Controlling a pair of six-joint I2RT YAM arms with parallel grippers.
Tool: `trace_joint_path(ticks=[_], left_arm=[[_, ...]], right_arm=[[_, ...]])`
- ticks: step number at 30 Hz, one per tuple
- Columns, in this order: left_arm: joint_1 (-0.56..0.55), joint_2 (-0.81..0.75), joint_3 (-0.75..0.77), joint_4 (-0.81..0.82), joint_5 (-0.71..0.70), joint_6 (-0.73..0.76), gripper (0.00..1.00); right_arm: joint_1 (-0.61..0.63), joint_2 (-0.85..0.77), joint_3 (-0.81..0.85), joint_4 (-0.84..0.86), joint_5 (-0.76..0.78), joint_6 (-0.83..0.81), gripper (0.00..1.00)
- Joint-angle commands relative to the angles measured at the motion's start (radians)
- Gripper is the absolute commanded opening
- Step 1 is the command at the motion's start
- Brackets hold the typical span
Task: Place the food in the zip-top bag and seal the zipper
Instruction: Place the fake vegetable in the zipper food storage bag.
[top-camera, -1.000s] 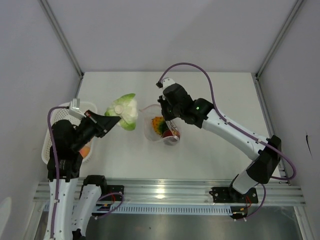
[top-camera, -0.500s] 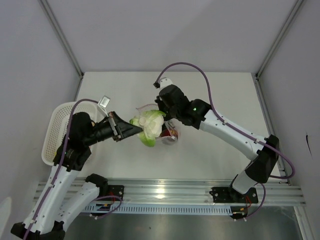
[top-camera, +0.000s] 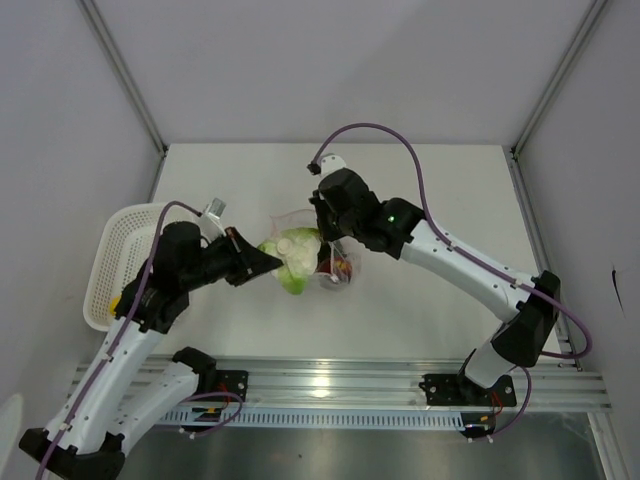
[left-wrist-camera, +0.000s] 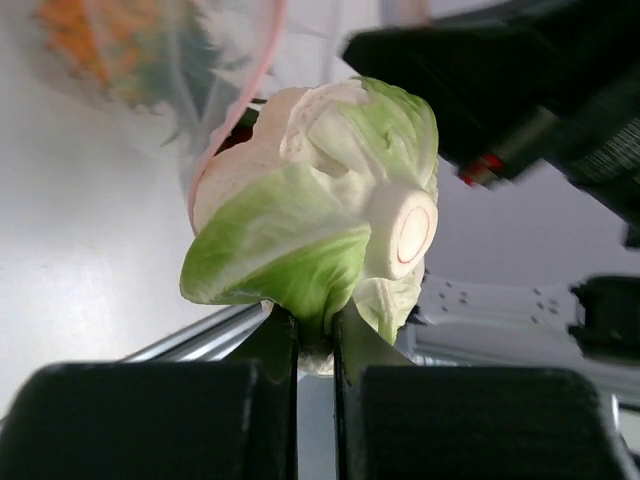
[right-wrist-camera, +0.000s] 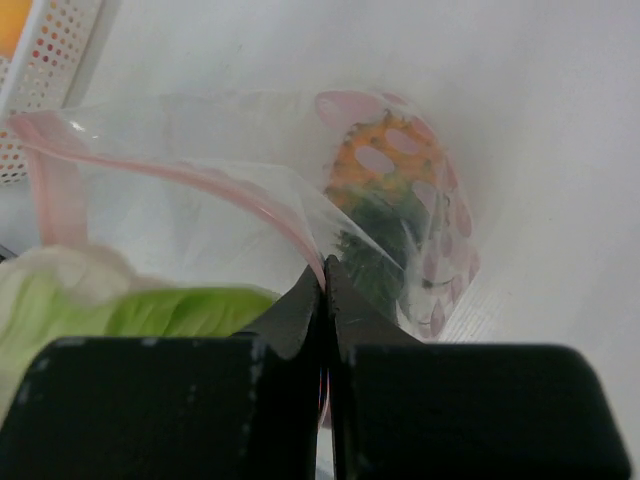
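Pinching a green outer leaf, the left fingers hold the leafy piece at the mouth of the zip-top bag. Its long axis runs from the fingers toward the bag, with the round white stem end turned back to the wrist camera. The right fingers are pressed together on the bag's rim beside the pinkish zipper. The right wrist view shows an orange-and-green piece sharply inside the clear plastic, which is only a blur in the left wrist view.

Both arms bend inward toward each other, tips nearly meeting. The left gripper is clamped narrowly; the right gripper is pressed fully together.
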Motion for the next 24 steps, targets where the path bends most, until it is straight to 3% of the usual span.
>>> trace_joint_path(ticks=[1, 7, 21, 24], left_arm=[[-0.020, 0.037, 0.070, -0.141, -0.200, 0.062, 0.01], [-0.092, 0.120, 0.183, -0.246, -0.348, 0.111, 0.01], [-0.274, 0.281, 0.358, -0.200, -0.468, 0.141, 0.01], [-0.279, 0.298, 0.338, -0.174, -0.504, 0.164, 0.15]], right_arm=[[0.037, -0.063, 0.008, 0.082, -0.025, -0.002, 0.00], [0.089, -0.056, 0.004, 0.108, -0.009, -0.017, 0.00], [0.132, 0.001, 0.072, 0.088, -0.089, 0.041, 0.00], [0.132, 0.012, 0.120, 0.062, -0.098, 0.049, 0.00]])
